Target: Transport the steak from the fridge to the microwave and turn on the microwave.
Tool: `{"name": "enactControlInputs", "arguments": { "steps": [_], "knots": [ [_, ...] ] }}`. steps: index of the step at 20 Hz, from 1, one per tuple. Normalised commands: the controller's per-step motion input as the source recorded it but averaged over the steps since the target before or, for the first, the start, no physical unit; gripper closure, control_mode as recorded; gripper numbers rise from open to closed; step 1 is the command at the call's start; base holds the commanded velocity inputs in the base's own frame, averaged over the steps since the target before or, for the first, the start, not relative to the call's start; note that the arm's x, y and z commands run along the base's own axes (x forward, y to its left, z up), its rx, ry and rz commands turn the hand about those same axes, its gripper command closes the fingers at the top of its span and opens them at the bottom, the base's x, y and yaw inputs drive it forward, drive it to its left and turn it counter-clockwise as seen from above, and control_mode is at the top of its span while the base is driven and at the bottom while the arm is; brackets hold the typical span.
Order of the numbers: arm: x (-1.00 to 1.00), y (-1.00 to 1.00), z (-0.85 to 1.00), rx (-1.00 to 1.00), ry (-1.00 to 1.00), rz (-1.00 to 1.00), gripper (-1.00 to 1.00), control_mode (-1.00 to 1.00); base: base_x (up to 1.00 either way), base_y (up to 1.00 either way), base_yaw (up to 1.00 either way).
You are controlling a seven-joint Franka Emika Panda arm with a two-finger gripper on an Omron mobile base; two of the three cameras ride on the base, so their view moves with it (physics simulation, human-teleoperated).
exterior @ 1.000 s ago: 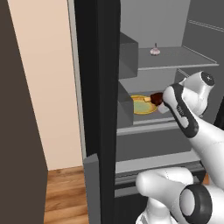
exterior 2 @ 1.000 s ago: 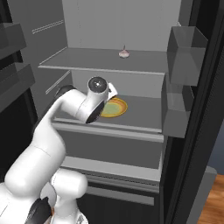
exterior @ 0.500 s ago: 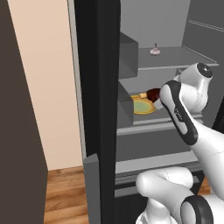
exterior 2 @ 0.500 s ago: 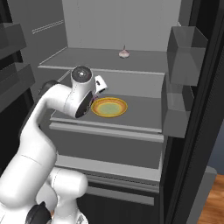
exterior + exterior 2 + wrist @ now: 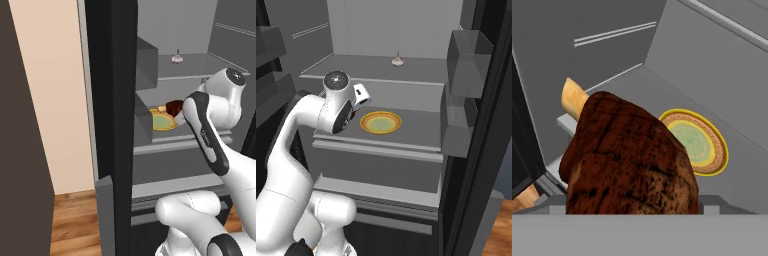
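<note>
The fridge [image 5: 112, 100] stands open, its grey shelf [image 5: 381, 142] at hand height. The steak [image 5: 629, 160], a dark reddish-brown lump, fills the foreground of the hand view, and my gripper [image 5: 180, 114] is shut on it. It hangs at the near left edge of the yellow-rimmed plate [image 5: 380, 122], which lies bare on the shelf. From the left base the steak [image 5: 174, 106] shows just beyond my hand, above the plate [image 5: 162, 122]. My fingertips are hidden behind the meat. The microwave is out of view.
A tan bone end [image 5: 573, 97] sticks out of the steak. A small pinkish item [image 5: 398, 61] sits on the upper shelf. Grey door bins [image 5: 466, 70] jut in on the right. The black door edge [image 5: 107, 150] stands close on the left, above the wooden floor [image 5: 75, 220].
My arm has swung toward the fridge's left side, uncovering the whole plate in the right base view. The steak stayed with my hand and rose slightly.
</note>
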Motion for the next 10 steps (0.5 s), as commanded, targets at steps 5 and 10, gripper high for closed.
{"name": "enactControlInputs", "arguments": {
  "steps": [5, 10],
  "knots": [
    [-0.3, 0.02, 0.14, 0.0, 0.02, -0.06, 1.0, -1.0, 0.0, 0.0, 0.0],
    [-0.47, 0.0, 0.16, 0.0, 0.03, -0.06, 1.0, -1.0, 0.0, 0.0, 0.0]
  ]
}}
